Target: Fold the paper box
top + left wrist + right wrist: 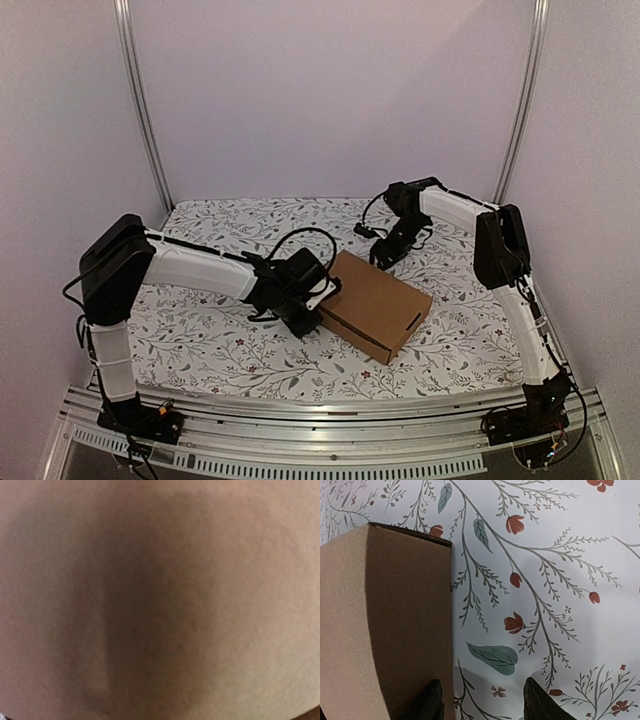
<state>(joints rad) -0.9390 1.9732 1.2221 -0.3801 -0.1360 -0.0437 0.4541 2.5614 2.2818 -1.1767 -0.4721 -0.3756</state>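
Note:
The paper box (pixel 378 300) lies shut and flat on the floral cloth in the middle of the table, one corner pointing at the arms. My left gripper (pixel 308 303) presses its tip against the box's left edge. Blurred brown cardboard (pixel 225 605) fills the left wrist view and hides the fingers, and the gripper is shut. My right gripper (pixel 386 252) hovers by the box's far corner. In the right wrist view it (pixel 485 702) stands open with only cloth between its fingers. One fingertip (pixel 432 702) lies over the box's side wall (pixel 395 630).
The floral cloth (pixel 210 340) covers the whole table. Pale walls and two metal posts (pixel 145 110) close in the back and sides. An aluminium rail (pixel 320 425) runs along the near edge, where the arm bases are bolted.

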